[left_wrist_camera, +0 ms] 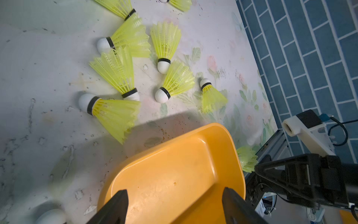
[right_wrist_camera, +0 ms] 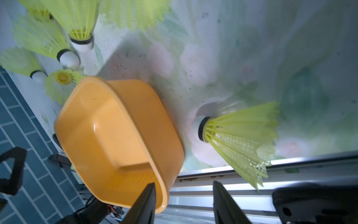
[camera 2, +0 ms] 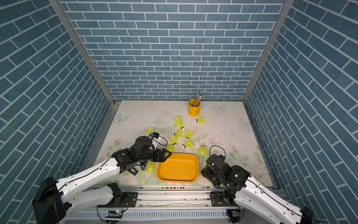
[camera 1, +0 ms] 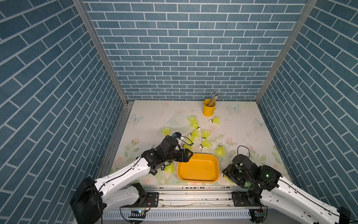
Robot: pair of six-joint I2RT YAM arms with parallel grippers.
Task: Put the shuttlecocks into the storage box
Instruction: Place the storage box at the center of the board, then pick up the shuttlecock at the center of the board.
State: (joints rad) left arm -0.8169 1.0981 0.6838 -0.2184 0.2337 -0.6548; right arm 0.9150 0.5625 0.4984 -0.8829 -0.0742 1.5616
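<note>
The storage box (camera 1: 197, 168) sits at the front of the surface (camera 1: 251, 139), between both arms. Most shuttlecocks (camera 1: 205, 133) lie scattered behind it. A lone shuttlecock (camera 1: 170, 168) lies just left of it, and a second shuttlecock (right_wrist_camera: 238, 135) just right. The pencil cup (camera 1: 208, 108) stands at the back, with a far shuttlecock (camera 1: 215, 120) just beside it.

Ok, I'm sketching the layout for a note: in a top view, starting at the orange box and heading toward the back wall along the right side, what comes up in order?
Storage box → lone shuttlecock just past its far right corner → shuttlecock lying near the cup → yellow pencil cup with pencils.
</note>
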